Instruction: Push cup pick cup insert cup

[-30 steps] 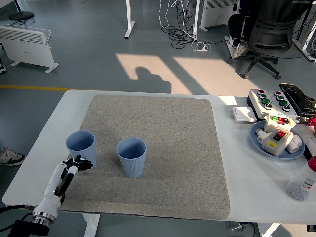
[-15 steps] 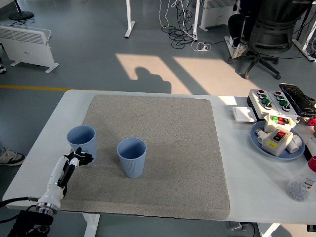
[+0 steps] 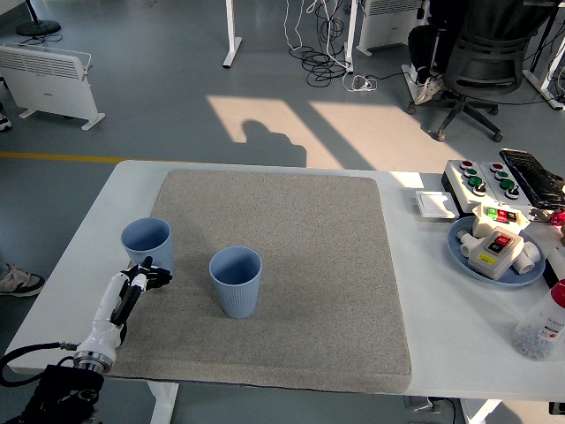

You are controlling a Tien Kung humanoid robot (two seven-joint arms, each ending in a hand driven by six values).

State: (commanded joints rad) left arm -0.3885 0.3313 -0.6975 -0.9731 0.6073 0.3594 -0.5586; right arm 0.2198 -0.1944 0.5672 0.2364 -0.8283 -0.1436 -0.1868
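At the lower left of the frame the left hand [image 3: 141,281] reaches in over the near left part of the grey mat [image 3: 291,291], its black fingers [image 3: 155,276] loosely spread and closed on nothing; their tips lie at the base of the left blue cup [image 3: 147,245], though whether they actually touch its wall is too fine to tell at this size. That cup stands upright at the mat's left edge, and the second blue cup [image 3: 236,281] stands upright toward the lower centre of the frame, apart from the first with bare mat between them. Judging from this layout, the task is at its first step: the hand is placed as if to push the left cup, neither cup is lifted, and one is not nested in the other, so the picking up and the inserting both look still to be done. The arm's lower part is cut off at the bottom left corner, and the thumb cannot be told from the other fingers. The right arm does not show anywhere. Further off, at the right of the frame on the white table [image 3: 459,309], sit a blue plate [image 3: 463,252] carrying a small switch box [image 3: 493,246], a button box [image 3: 481,179] behind it, and a clear bottle [image 3: 540,329] cut by the right edge; its contents are hard to make out.
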